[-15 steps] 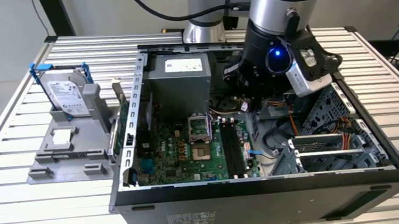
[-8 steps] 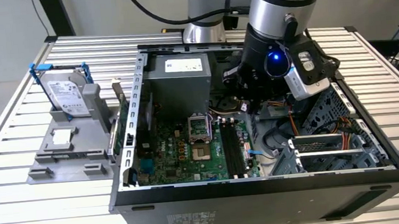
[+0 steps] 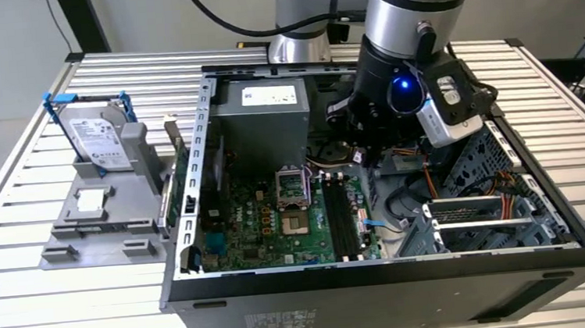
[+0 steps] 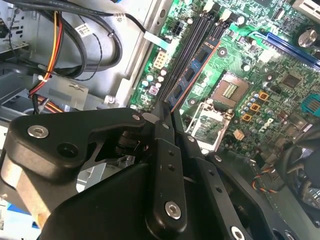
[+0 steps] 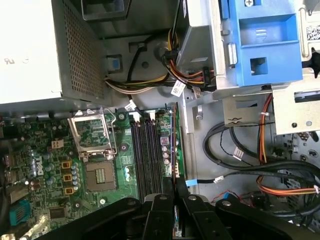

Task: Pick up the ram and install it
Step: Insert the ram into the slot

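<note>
One open case [image 3: 385,270] lies on the table [image 3: 63,307], holding one green motherboard [image 3: 266,229] with one CPU socket [image 3: 292,186] and four black slots [image 3: 344,222]. One ram [image 5: 174,142] is held above them. Left of the case are one grey stand [image 3: 99,226] and one hard drive [image 3: 99,136].

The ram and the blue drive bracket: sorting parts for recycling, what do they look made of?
The ram: seemingly circuit-board laminate, blue, with black chips along its face. The blue drive bracket: probably moulded plastic, uniform matte blue with moulded cut-outs.
</note>
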`<state>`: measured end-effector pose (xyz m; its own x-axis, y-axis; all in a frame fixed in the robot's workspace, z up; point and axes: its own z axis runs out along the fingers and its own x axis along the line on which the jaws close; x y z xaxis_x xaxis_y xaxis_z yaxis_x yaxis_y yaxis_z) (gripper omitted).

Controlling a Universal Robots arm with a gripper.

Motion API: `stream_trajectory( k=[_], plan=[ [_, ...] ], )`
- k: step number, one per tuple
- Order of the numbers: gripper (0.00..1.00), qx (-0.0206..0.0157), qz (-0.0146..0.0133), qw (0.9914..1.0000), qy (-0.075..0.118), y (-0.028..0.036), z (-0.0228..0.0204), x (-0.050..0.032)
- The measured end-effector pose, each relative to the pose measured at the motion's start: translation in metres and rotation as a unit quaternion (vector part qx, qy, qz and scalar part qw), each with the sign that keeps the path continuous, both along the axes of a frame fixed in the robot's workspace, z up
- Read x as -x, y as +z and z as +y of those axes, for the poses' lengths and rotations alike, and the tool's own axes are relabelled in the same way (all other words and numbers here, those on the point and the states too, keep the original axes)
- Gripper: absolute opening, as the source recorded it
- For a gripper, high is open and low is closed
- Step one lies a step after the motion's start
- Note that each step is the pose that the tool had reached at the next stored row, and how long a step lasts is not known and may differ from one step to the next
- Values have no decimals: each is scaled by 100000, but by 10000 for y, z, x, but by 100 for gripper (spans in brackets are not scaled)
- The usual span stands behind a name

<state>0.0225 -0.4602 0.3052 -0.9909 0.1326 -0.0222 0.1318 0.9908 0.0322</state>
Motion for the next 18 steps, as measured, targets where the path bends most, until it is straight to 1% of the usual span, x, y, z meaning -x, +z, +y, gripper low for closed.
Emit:
stream_trajectory(
  k=[4,5,8,10,11,13,18],
  plan=[
    [0,29,64,99999,358,-60,0,0],
    [0,98,70,99998,582,-69,0,1],
    [0,576,78,99989,1377,-86,0,6],
    [0,708,72,99975,2132,-96,0,12],
    [0,719,65,99966,2490,-101,0,16],
    [0,710,61,99949,3127,-134,0,26],
    [0,709,59,99933,3588,-225,-1,38]
  ],
)
